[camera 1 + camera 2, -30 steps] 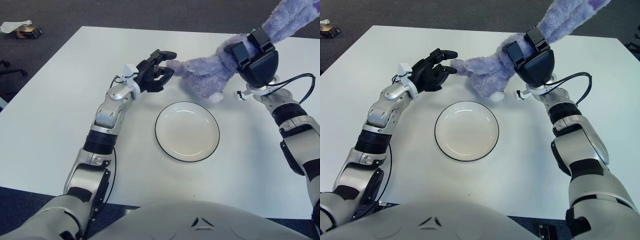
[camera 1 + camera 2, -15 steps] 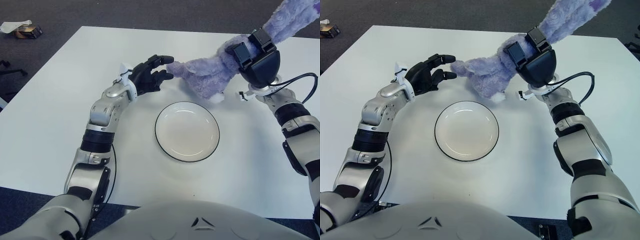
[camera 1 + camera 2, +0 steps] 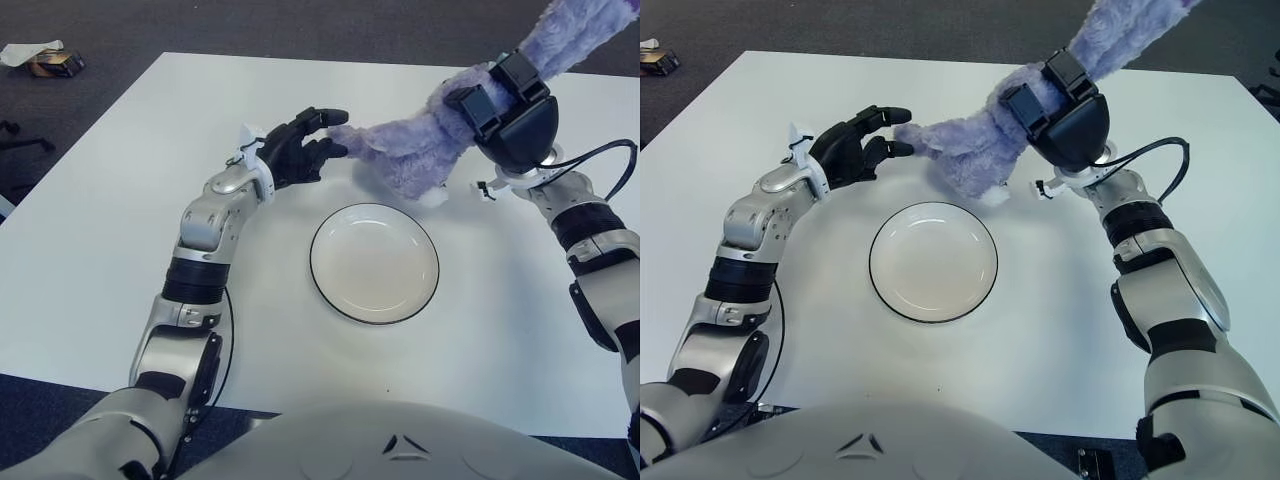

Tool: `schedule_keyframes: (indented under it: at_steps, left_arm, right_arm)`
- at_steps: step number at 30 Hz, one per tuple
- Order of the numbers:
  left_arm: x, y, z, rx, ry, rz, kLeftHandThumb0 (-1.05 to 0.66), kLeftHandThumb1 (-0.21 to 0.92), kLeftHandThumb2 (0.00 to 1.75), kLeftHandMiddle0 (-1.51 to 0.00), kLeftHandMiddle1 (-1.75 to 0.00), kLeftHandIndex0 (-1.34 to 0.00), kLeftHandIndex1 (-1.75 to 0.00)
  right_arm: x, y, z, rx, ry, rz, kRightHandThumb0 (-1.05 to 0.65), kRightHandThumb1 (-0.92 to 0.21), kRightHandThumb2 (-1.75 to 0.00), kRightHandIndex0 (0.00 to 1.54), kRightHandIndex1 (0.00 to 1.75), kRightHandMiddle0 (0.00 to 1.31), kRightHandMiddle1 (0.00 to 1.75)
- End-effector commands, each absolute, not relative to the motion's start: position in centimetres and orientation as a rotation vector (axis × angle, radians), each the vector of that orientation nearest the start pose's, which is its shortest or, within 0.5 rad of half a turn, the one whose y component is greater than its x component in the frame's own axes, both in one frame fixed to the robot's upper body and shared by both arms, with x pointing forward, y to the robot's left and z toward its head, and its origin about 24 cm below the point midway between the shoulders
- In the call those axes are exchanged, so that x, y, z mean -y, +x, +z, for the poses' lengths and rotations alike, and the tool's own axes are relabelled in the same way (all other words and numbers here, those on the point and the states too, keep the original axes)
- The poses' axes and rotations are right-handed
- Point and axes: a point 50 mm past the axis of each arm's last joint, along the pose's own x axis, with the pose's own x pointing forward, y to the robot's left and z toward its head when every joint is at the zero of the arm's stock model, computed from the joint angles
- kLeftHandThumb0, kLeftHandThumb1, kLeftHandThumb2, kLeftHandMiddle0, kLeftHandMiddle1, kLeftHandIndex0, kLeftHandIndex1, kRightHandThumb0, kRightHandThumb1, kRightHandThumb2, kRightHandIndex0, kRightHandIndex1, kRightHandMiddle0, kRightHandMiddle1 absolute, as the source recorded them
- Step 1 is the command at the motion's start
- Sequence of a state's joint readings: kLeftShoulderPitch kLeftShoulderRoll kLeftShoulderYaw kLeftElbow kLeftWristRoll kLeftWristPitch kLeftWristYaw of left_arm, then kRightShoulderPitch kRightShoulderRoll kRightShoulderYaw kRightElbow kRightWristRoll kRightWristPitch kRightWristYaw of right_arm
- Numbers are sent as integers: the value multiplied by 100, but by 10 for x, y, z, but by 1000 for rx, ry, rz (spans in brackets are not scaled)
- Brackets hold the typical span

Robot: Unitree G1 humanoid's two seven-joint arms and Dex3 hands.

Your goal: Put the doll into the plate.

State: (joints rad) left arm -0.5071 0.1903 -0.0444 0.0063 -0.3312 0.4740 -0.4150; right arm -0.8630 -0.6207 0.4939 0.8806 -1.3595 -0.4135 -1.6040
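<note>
A fluffy purple doll (image 3: 410,155) stretches across the white table just behind the plate, its long end rising past the top right corner. My right hand (image 3: 505,105) is shut on the doll's middle and holds that part a little above the table. The white plate (image 3: 374,265) with a dark rim lies in the middle of the table, nothing in it. To the left of the doll's low tip, my left hand (image 3: 305,145) is open with its black fingers spread, the fingertips at or almost at the tip.
The white table (image 3: 100,220) ends at dark carpet on the far side and left. Some small litter (image 3: 40,58) lies on the floor at top left. A black cable (image 3: 600,160) loops beside my right wrist.
My left hand stayed open by the doll's tip. My right hand kept the doll at about the same height.
</note>
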Motion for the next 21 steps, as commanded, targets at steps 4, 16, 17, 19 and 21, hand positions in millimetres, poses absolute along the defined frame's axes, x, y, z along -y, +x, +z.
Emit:
schedule_keyframes:
  at_steps: [4,16,17,19,21]
  left_arm:
    - [-105,329,149,76,-13,-633,-52,48,92,-7,-110,0,-98]
    - [-101,339,150,102,102,-571,-60,46,89,-4,-107,0,-95]
    - [-101,339,151,101,120,-564,-61,46,88,-3,-105,0,-93]
    - [-98,342,153,104,183,-543,-64,49,84,-2,-99,0,-87]
    - [-97,343,154,113,247,-523,-66,51,81,-1,-94,0,-83]
  right_arm:
    - [186,336,180,1711,-1313,-417,-45,-36,-125,110,175,57,175]
    - [183,336,181,1708,-1257,-381,-46,-34,-129,113,175,59,175]
    - [183,336,181,1708,-1256,-378,-46,-34,-129,114,175,59,175]
    - [183,336,181,1707,-1254,-372,-46,-33,-129,115,175,59,175]
    - [183,336,181,1707,-1253,-372,-46,-33,-129,115,175,59,175]
